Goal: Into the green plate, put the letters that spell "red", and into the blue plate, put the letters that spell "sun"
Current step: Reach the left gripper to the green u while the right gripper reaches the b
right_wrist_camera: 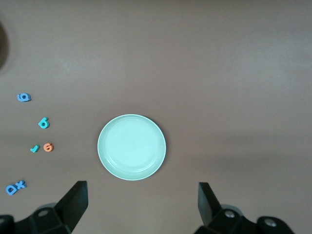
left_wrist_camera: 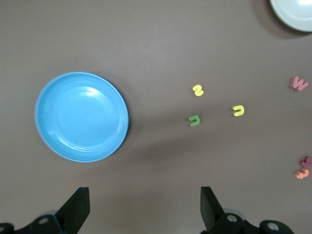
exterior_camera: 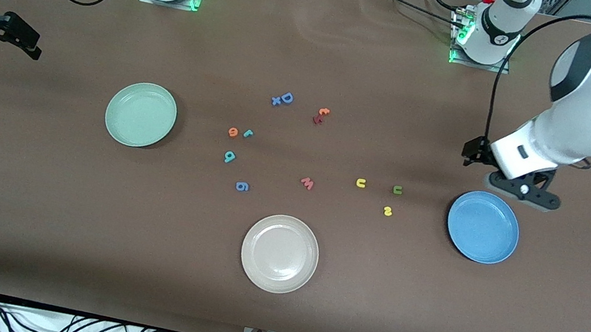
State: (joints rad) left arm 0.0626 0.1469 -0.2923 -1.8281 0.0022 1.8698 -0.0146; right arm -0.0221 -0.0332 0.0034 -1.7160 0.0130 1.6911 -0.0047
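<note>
The green plate (exterior_camera: 140, 114) lies toward the right arm's end of the table, the blue plate (exterior_camera: 483, 226) toward the left arm's end. Between them lie an orange "e" (exterior_camera: 233, 132), a teal "r" (exterior_camera: 248, 133) and a teal "d" (exterior_camera: 229, 157). Closer to the blue plate are a yellow "u" (exterior_camera: 361, 183), a green "n" (exterior_camera: 397, 190) and a yellow "s" (exterior_camera: 388, 211). My left gripper (left_wrist_camera: 144, 209) hangs open and empty high over bare table between the blue plate (left_wrist_camera: 81, 117) and its base. My right gripper (right_wrist_camera: 141, 204) is open and empty, high beside the green plate (right_wrist_camera: 131, 147).
A beige plate (exterior_camera: 280, 253) sits nearer the front camera, mid-table. Other loose letters: a blue "g" (exterior_camera: 242, 186), a red "w" (exterior_camera: 307, 183), a blue "D" with an "x" (exterior_camera: 283, 99), and a red-orange pair (exterior_camera: 321, 115).
</note>
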